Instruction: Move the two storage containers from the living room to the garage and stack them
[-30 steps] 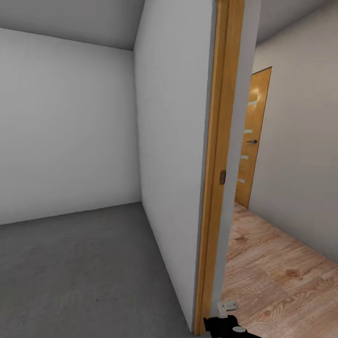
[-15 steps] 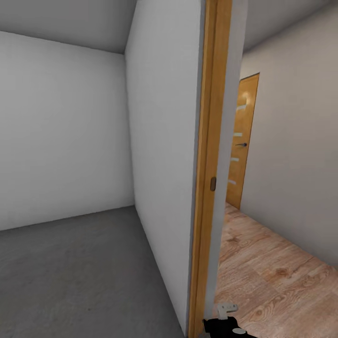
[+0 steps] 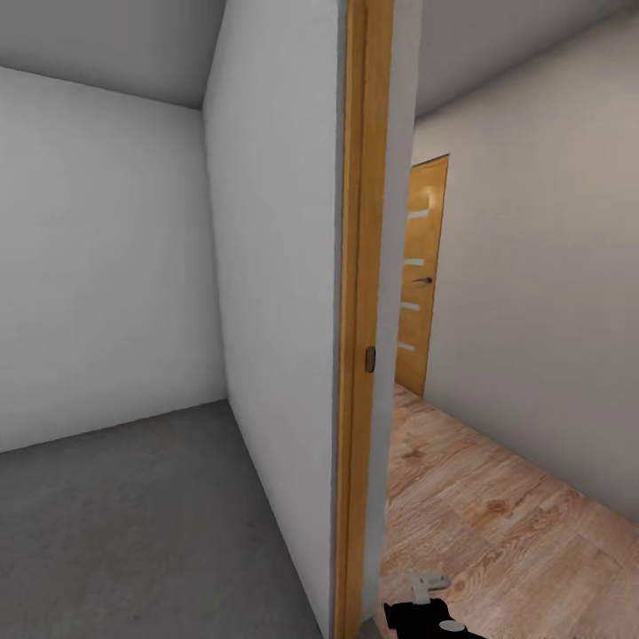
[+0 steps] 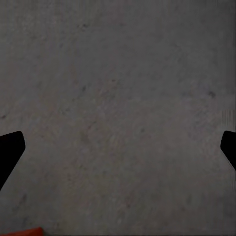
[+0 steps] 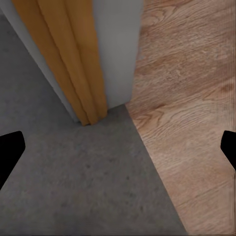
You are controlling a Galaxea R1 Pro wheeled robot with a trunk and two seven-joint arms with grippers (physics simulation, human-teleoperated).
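Both tools are spread wide with nothing between the fingers: the left tool (image 4: 118, 147) hangs over the floor (image 4: 118, 88), rough grey concrete, and an orange-red sliver, possibly one storage container (image 4: 22, 231), shows at the edge of its view close under it. Below the right tool (image 5: 118, 147) the concrete meets light wood planks (image 5: 191, 98), and just beyond it stands the foot of the door frame (image 5: 78, 64). In the head view, part of the right arm (image 3: 426, 612) sits low, near the frame. Farther off, a white partition wall (image 3: 275, 311) runs ahead on one side, and a plank-floored hallway leads to a wooden door (image 3: 422, 275). Judging from this, the robot is crossing the threshold; it should keep the base centred so the right arm clears the frame.
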